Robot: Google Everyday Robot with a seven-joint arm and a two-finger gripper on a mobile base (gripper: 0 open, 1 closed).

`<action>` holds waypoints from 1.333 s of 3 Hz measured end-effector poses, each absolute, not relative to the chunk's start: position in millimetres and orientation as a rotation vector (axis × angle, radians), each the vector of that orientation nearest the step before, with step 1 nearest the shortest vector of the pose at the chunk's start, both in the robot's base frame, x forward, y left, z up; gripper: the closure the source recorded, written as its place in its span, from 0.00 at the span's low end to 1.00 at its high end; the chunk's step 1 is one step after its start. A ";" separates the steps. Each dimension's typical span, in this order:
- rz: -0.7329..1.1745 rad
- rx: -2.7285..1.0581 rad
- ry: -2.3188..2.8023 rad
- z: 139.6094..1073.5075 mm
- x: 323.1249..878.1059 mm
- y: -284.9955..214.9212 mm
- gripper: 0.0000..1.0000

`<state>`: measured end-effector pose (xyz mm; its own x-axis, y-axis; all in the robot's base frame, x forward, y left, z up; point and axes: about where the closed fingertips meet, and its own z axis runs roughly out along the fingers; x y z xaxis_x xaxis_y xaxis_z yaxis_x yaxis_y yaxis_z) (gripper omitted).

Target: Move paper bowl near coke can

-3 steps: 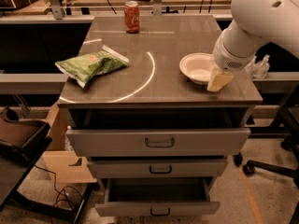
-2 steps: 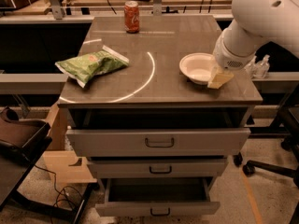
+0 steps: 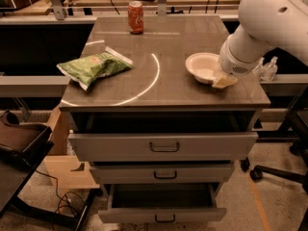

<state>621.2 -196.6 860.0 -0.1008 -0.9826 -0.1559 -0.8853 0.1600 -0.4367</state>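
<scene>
The paper bowl (image 3: 202,66) is an off-white shallow bowl on the right side of the cabinet top (image 3: 163,42). The coke can (image 3: 135,17) stands upright at the far edge, left of centre, well apart from the bowl. My gripper (image 3: 222,80) is at the bowl's near right rim, low over the top, with the white arm (image 3: 269,23) reaching in from the right. A pale fingertip (image 3: 225,82) shows just below the wrist, beside the rim.
A green crinkled chip bag (image 3: 94,66) lies on the left of the top. A thin white arc (image 3: 153,78) is marked across the middle. Drawers (image 3: 163,146) below stand partly pulled out. A clear bottle (image 3: 269,69) stands right of the cabinet.
</scene>
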 end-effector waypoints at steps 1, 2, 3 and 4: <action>-0.324 -1.776 2.039 857.6 621.7 -196.4 0.93; -0.326 -1.775 2.040 856.9 621.7 -196.6 1.00; -0.331 -1.776 2.040 857.4 622.6 -197.2 1.00; -0.404 -1.780 2.043 864.9 636.2 -204.4 1.00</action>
<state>636.2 -204.4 864.9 -0.1096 -0.9881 -0.1080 -0.8724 0.1477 -0.4660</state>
